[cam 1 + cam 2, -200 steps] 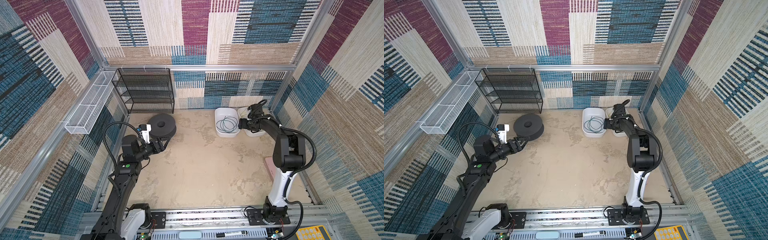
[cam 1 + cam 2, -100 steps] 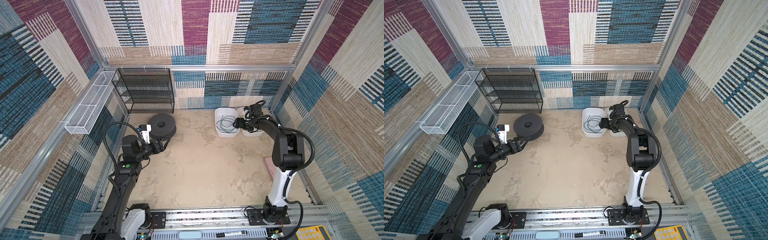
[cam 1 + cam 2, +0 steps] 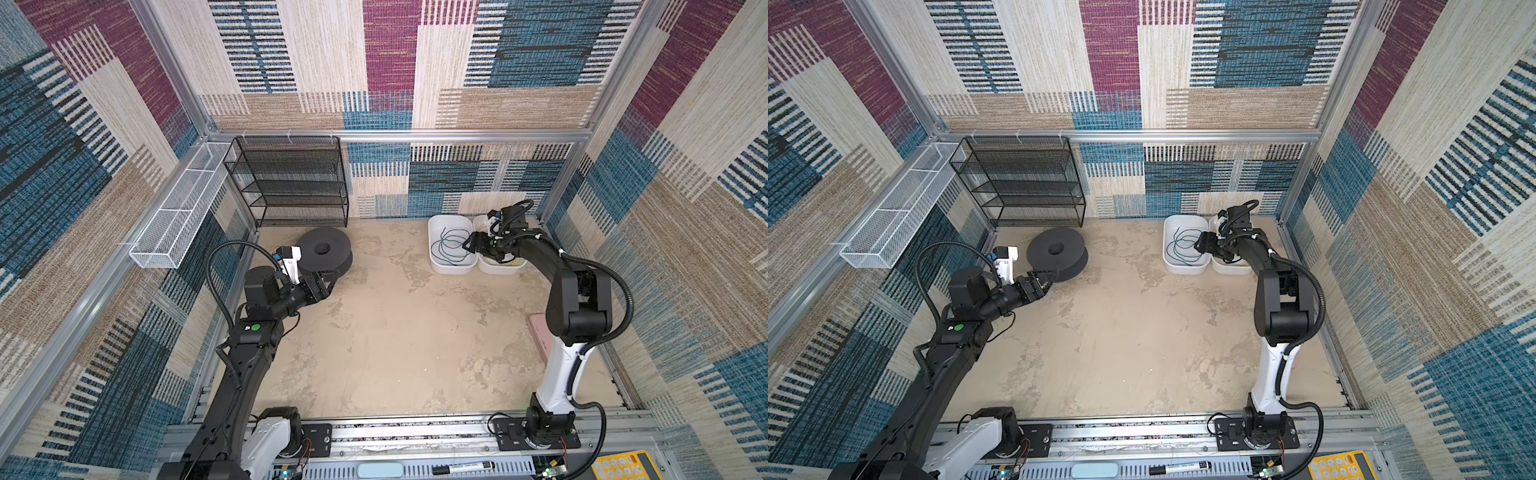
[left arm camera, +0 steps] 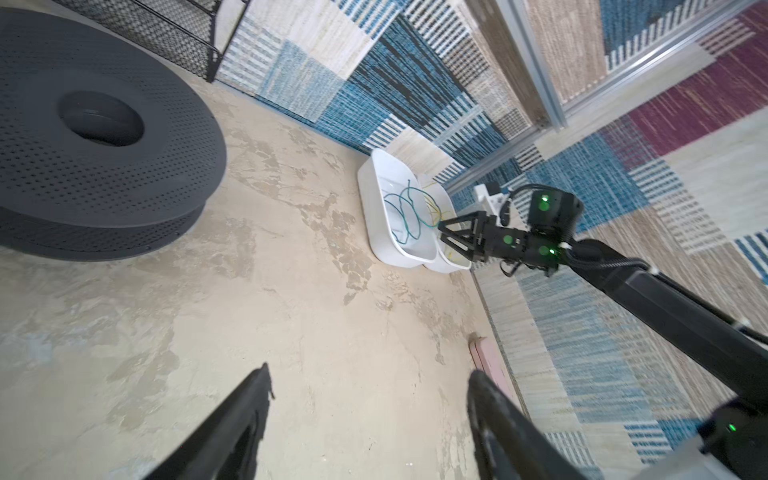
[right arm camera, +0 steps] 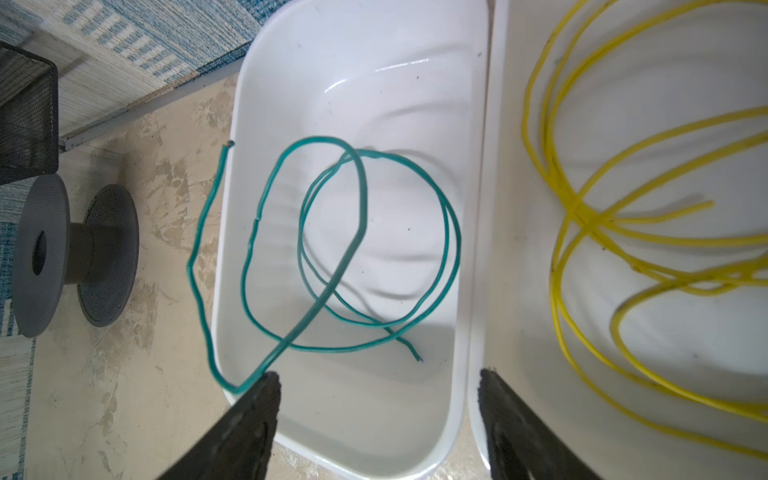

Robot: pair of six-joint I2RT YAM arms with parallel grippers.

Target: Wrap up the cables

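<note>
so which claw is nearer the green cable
Right. The right claw hangs over the white tubs, right beside the green cable; the left claw is far off by the black spool.

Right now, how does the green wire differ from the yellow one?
The teal cable is blue-green, the yellow cable bright yellow. The teal cable lies in the tub nearer the black spool, the yellow cable in the tub beside it. A teal strand loops out over its rim; the yellow cable's visible loops stay inside. Both are thin loose coils.
</note>
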